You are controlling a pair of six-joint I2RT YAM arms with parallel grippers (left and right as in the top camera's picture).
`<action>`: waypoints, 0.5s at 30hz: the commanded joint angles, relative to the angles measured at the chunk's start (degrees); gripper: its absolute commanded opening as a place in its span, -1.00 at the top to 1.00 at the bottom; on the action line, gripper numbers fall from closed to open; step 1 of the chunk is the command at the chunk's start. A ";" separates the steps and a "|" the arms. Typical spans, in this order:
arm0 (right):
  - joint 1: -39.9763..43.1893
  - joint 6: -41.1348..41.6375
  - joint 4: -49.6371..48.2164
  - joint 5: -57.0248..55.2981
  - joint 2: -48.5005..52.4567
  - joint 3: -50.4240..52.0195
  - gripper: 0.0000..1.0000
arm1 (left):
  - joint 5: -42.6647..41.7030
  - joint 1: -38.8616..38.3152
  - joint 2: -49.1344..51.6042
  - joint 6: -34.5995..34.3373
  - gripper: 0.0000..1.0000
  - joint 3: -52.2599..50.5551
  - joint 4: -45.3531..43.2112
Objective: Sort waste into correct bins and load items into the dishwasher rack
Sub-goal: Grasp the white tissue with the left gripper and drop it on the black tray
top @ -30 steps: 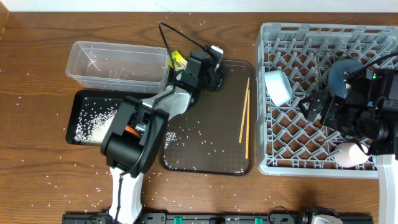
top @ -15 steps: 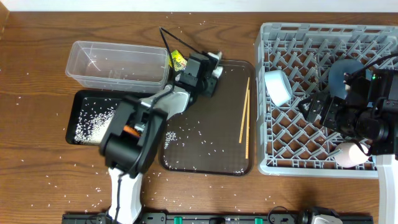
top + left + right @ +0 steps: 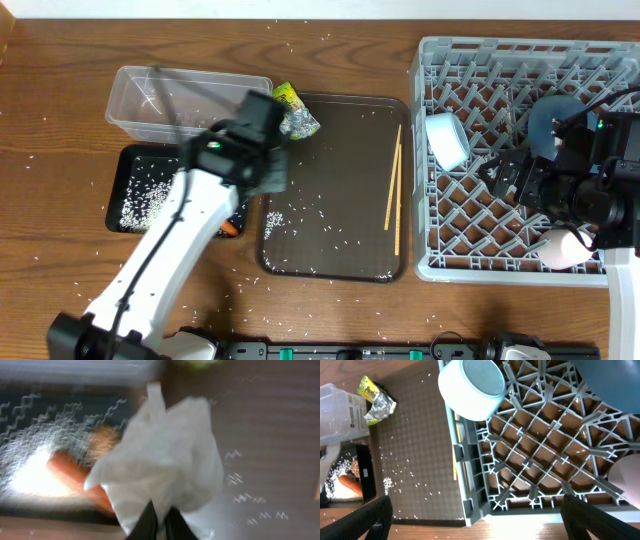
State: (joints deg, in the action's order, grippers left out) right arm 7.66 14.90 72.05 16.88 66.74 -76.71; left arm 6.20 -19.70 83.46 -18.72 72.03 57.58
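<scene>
My left gripper (image 3: 160, 520) is shut on the crumpled white tissue (image 3: 165, 460), which hangs blurred over the edge between the black bin (image 3: 118, 190) and the brown tray. Under it in the bin lie the carrot (image 3: 75, 477) and a brown food lump (image 3: 102, 440). From overhead, the left gripper (image 3: 272, 172) is a dark blur at the tray's left edge. The yellow-green wrapper (image 3: 293, 110) sits at the tray's back left corner. The chopsticks (image 3: 396, 190) lie on the tray's right side. My right gripper (image 3: 477, 520) is open and empty above the dishwasher rack (image 3: 520, 60).
The clear tub (image 3: 190, 100) stands behind the black bin. In the rack are a white bowl (image 3: 447, 138), a dark blue bowl-plate (image 3: 548, 120) and a pale cup (image 3: 562, 248). Rice grains lie scattered over the brown tray (image 3: 340, 230) and the table.
The left gripper shut on the tissue at the back of the tray and swung left and forward with it towards the black bin. The right arm has not moved.
</scene>
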 commanded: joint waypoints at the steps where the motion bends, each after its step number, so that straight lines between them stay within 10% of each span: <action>1: 0.15 -0.33 -0.26 -0.11 -0.09 -0.04 -0.98 | 7.54 4.98 0.02 -10.56 0.88 -1.57 3.34; 5: 0.13 -0.33 -0.22 -0.11 -0.09 -0.04 -0.99 | 6.97 10.51 0.39 -12.66 0.86 -5.46 2.08; 8: 0.13 -0.33 0.20 -0.11 -0.09 -0.04 -0.98 | 4.04 13.05 0.83 -12.63 0.12 -6.01 0.81; 15: 0.15 -0.37 0.66 -0.13 -0.09 -0.04 -0.99 | -20.02 12.50 -0.94 -6.93 -0.32 -2.05 -9.57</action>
State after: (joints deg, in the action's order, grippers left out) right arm 7.66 14.90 72.55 16.88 66.74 -76.71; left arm -0.08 -6.35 83.88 -29.47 66.83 51.51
